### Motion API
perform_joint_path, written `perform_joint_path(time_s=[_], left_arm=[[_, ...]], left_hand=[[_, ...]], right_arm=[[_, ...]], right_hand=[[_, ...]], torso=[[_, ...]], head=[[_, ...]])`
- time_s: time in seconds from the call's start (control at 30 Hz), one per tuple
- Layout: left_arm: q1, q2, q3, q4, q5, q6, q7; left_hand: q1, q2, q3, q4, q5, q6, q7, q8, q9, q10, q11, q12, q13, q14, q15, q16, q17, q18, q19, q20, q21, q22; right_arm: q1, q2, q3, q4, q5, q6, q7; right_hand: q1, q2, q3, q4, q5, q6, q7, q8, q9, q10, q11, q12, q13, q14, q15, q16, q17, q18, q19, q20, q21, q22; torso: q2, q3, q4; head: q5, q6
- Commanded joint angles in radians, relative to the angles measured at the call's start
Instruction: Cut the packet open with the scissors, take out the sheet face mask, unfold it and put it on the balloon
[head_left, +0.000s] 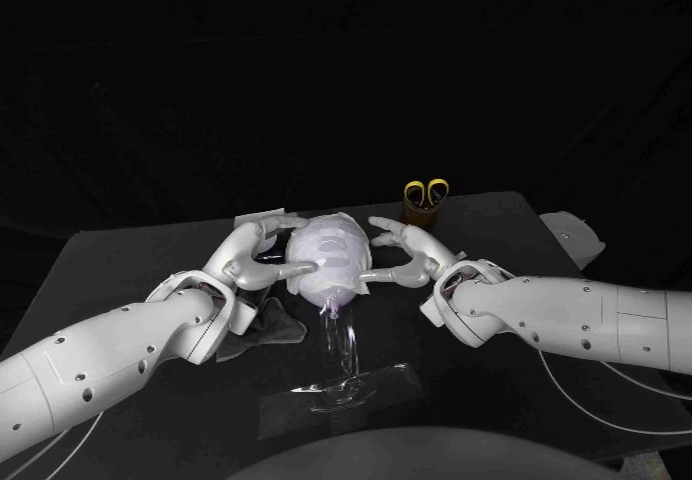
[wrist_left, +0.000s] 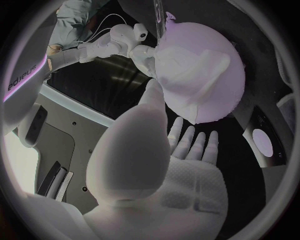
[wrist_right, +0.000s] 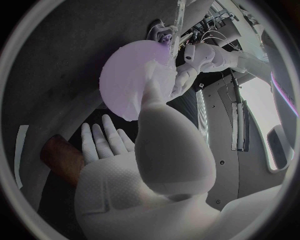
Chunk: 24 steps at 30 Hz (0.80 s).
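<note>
Your left hand (head_left: 263, 252) is spread open, its thumb touching the mask (head_left: 329, 245) on the balloon's (wrist_left: 230, 85) left side. The balloon sits mid-bench (head_left: 130, 265) on a clear stand (head_left: 343, 372). Your right hand (head_left: 407, 256), also spread, touches the mask's right edge. Scissors (head_left: 426, 188) stand behind it in a holder (head_left: 421, 214)
</note>
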Motion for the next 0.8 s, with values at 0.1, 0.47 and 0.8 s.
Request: perform_joint_path(time_s=[0.1,0.47,0.8], left_arm=[[0.002,0.009,0.001,-0.008,-0.02,0.037,-0.032],[0.002,0.013,0.001,-0.014,-0.026,0.04,-0.043],[0.003,0.012,0.001,-0.01,-0.026,0.034,-0.039]], left_hand=[[0.006,0.013,0.016,0.0,0.002,0.006,0.061,-0.003,0.001,-0.001,0.006,-0.001,0.0,-0.003,-0.004,-0.005,-0.001,-0.011,0.002,0.001,-0.005,-0.002],[0.009,0.017,0.021,0.0,0.002,0.005,0.063,-0.005,0.001,-0.002,0.008,-0.002,0.0,-0.003,-0.008,-0.007,-0.002,-0.011,0.003,0.0,-0.006,-0.003],[0.009,0.017,0.021,0.0,0.002,0.005,0.063,-0.005,0.001,-0.002,0.008,-0.002,0.0,-0.003,-0.008,-0.007,-0.002,-0.011,0.003,0.0,-0.006,-0.003]], right_arm=[[-0.002,0.002,0.0,-0.01,-0.079,0.08,-0.028],[-0.006,0.018,0.0,-0.044,-0.198,0.071,-0.087],[-0.01,0.023,0.0,-0.053,-0.309,0.015,-0.182]], right_hand=[[0.013,0.001,0.0,0.001,0.001,0.009,0.145,0.005,0.002,0.018,0.0,0.007,-0.001,-0.005,-0.001,-0.005,-0.001,-0.011,0.002,-0.002,-0.001,0.0],[0.031,0.001,0.0,0.001,0.001,0.024,0.145,0.011,0.008,0.053,0.0,0.02,-0.001,0.012,-0.002,-0.002,0.001,-0.008,0.017,-0.002,0.001,0.001],[0.041,-0.028,-0.015,0.003,0.002,0.045,0.148,0.019,0.016,0.075,0.003,0.03,-0.002,0.025,0.0,-0.001,-0.001,-0.007,0.027,-0.002,0.002,-0.005]], torso=[[0.0,0.0004,0.0003],[0.0,-0.0004,0.0011],[-0.001,-0.0009,0.001]], head=[[-0.003,-0.001],[-0.015,-0.007],[-0.022,-0.011]])
